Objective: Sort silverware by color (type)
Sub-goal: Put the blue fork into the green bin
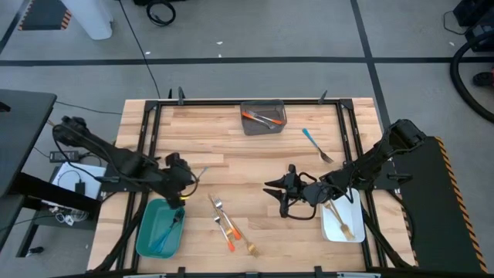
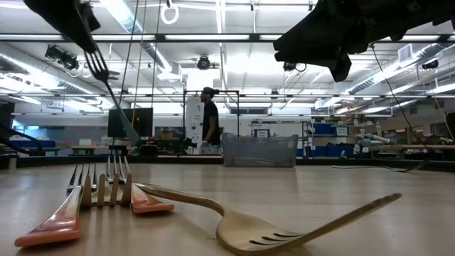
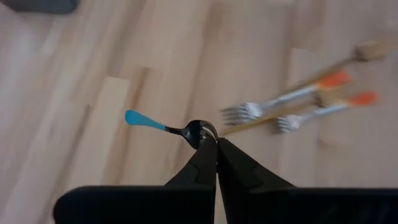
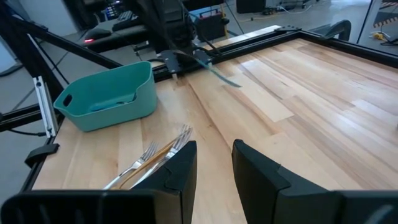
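My left gripper hangs above the table beside the teal bin, shut on a blue-handled fork. In the low view this fork slants down from the fingers, clear of the table. Blue pieces lie in the teal bin. Several orange-handled and gold forks lie in a loose pile near the front edge. Another blue fork lies far right. My right gripper hovers mid-table, open, with nothing between its fingers. My left gripper pinches the fork's dark head end between its two fingertips, coming from above at a slant. The blue handle tip juts out sideways and downward from the fingers. The fork is lifted clear of the table.
A grey bin with orange-handled pieces stands at the far middle. A white bin with gold pieces sits at the near right, under the right arm. Bare wood lies between the bins. A person stands in the room behind the table.
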Controlling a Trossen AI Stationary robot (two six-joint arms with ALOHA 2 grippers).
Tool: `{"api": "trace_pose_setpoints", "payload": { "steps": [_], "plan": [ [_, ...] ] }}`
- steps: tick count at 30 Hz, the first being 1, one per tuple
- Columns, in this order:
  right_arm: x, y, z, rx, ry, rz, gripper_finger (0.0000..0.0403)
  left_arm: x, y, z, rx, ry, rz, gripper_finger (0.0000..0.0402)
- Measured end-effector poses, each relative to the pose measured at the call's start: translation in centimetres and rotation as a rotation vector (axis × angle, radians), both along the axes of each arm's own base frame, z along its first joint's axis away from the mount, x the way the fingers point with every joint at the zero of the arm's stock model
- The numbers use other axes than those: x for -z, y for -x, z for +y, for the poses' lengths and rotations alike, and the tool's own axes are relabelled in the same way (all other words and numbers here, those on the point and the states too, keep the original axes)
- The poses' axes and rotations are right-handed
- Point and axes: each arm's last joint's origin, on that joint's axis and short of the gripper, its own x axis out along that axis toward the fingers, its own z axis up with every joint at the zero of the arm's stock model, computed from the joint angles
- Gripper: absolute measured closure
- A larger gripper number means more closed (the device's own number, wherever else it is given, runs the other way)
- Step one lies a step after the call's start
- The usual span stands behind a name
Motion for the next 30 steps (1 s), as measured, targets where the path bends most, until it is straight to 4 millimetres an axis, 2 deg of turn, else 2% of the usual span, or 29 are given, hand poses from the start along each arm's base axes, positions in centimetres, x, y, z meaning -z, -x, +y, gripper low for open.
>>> {"api": "trace_pose_setpoints", "payload": {
  "steps": [8,17,20,30],
  "plan": [
    [0.0,0.0,0.0,0.0,0.0,0.0,0.0294,-1.5,2.9,1.0,-0.006,0.201,0.03,0.0391],
    [0.0,0.0,-0.1,0.008,0.004,-0.001,0.0294,-6.7,5.5,2.5,-0.031,0.247,0.015,0.0391],
    [0.0,0.0,-0.1,0.019,0.008,-0.002,0.0294,-7.8,6.2,3.0,-0.075,0.315,0.051,0.0391],
    [0.0,-0.1,-0.3,0.025,0.042,0.005,0.0294,-7.7,5.9,2.9,-0.088,0.558,0.184,0.0391]
  ]
}}
